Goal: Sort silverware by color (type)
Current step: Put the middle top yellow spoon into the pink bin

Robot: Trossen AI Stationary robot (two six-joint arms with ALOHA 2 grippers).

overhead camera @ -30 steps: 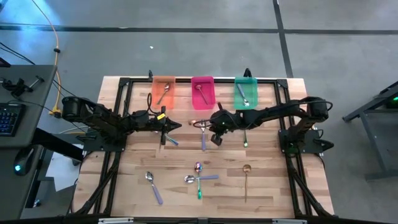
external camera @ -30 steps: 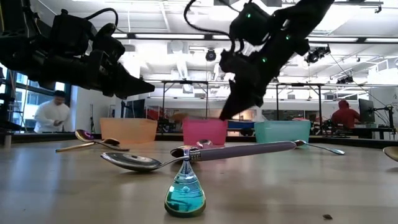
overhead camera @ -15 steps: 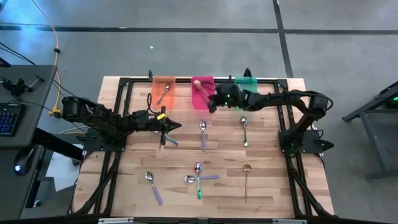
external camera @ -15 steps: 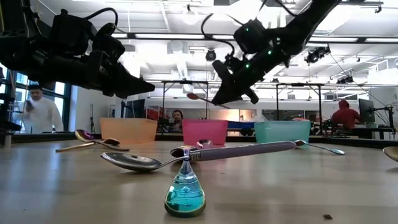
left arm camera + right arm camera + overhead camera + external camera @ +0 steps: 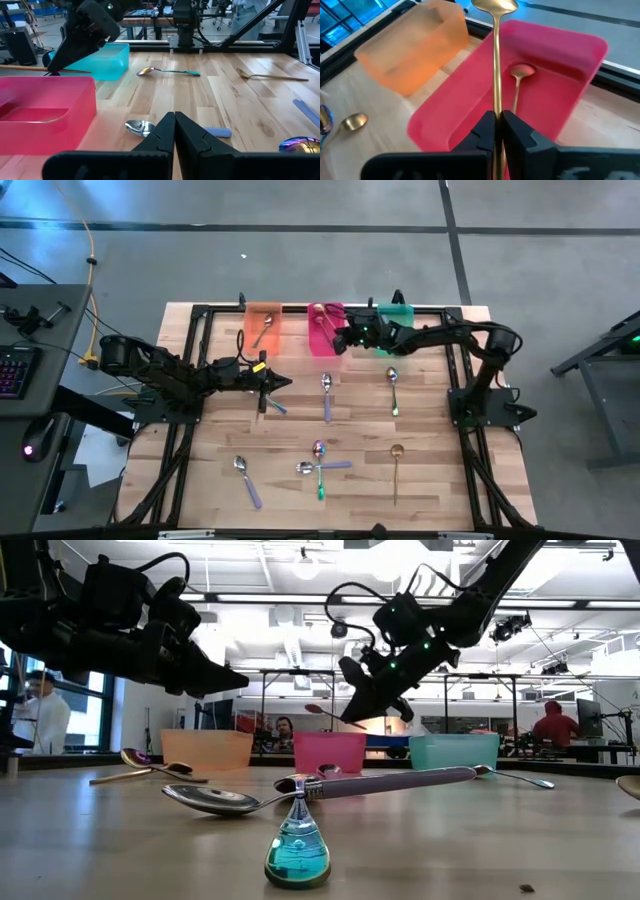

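The right gripper (image 5: 495, 122) pinches a thin gold spoon (image 5: 494, 60) over the translucent pink bin (image 5: 570, 75); the left gripper (image 5: 174, 131) is clenched empty.

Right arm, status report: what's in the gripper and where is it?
Right gripper shut on gold spoon, held over the pink bin. One spoon already inside. Left gripper shut, empty, waiting mid-table. Nothing in the way.

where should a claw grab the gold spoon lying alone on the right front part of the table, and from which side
Take the gold spoon at mid-handle, coming straight down from above with the fingers closing across its width. It lies flat, bowl toward the bins and thin handle toward the front edge, with bare wood on both sides. The right claw is probably nearer, but holds a spoon over the pink bin.
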